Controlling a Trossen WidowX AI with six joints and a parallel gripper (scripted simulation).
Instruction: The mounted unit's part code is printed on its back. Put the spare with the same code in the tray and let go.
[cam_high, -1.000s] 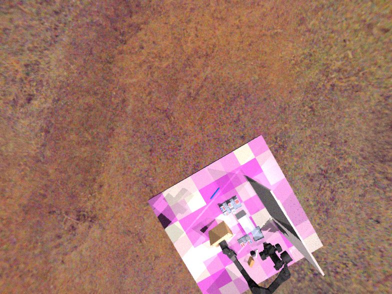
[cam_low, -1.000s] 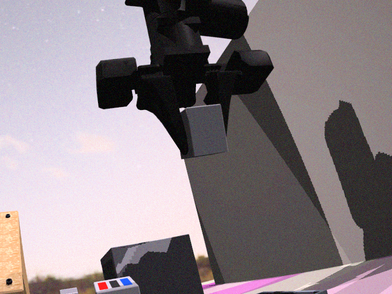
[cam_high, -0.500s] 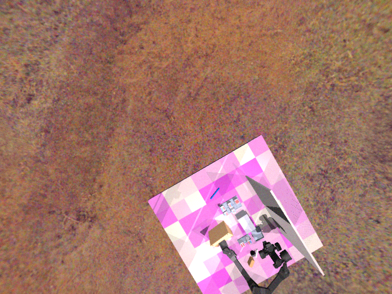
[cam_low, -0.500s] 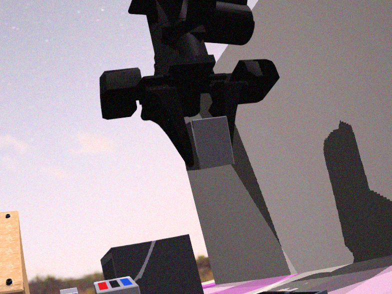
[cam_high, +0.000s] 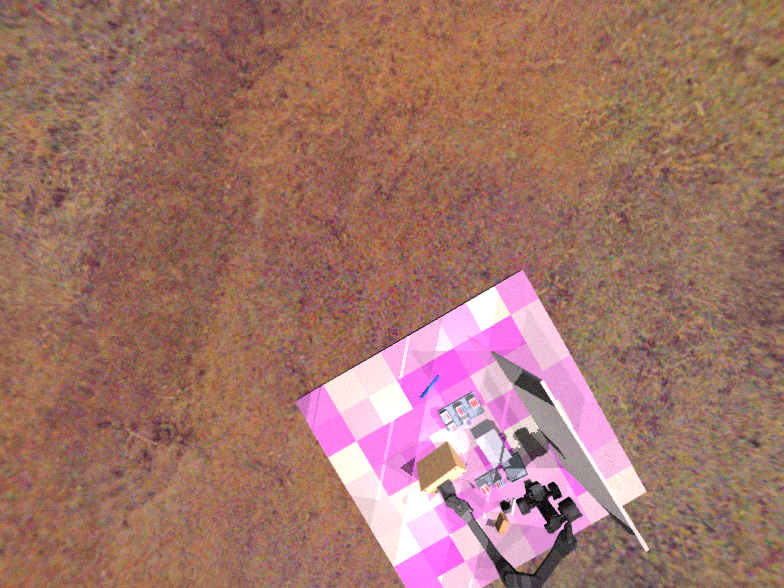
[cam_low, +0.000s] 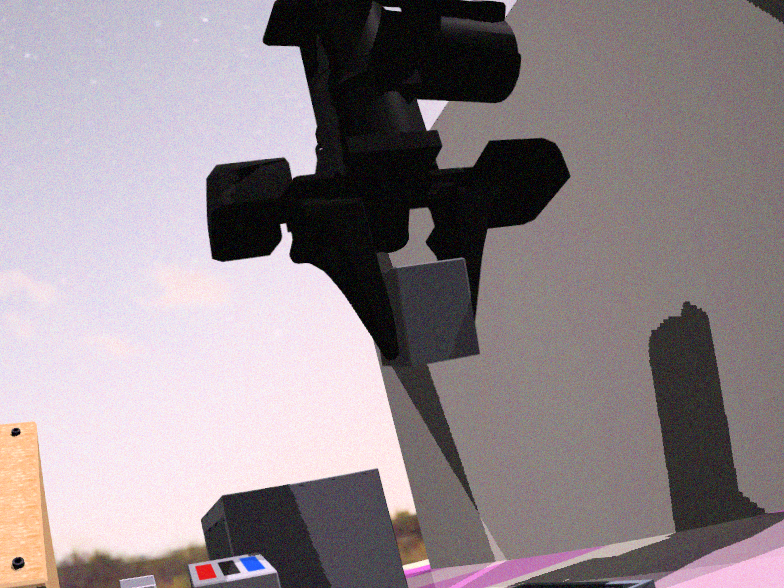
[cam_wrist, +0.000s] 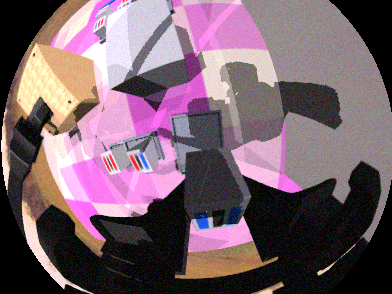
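Observation:
My gripper (cam_low: 434, 334) (cam_wrist: 210, 178) is shut on a dark grey spare (cam_low: 436, 310) (cam_wrist: 212, 172), held high in the air. The spare's label, seen in the wrist view, has blue, black and blue stripes on white. The shallow grey tray (cam_high: 524, 469) (cam_wrist: 220, 131) shows beyond the held spare in the wrist view, partly hidden by it; nothing shows in its visible part. A small rack (cam_wrist: 159, 142) beside it has two spares with striped labels. Another rack (cam_high: 480, 407) bears several labelled spares. I cannot pick out the mounted unit or read its code.
A large grey box (cam_high: 492, 444) (cam_low: 341, 525) (cam_wrist: 145, 45) stands between the two racks. A tall grey panel (cam_high: 573, 443) (cam_low: 569, 253) (cam_wrist: 330, 45) leans along one side. A wooden box (cam_high: 441, 467) (cam_wrist: 50, 87) stands near the arm's base. A blue stick (cam_high: 429, 386) lies beyond the far rack.

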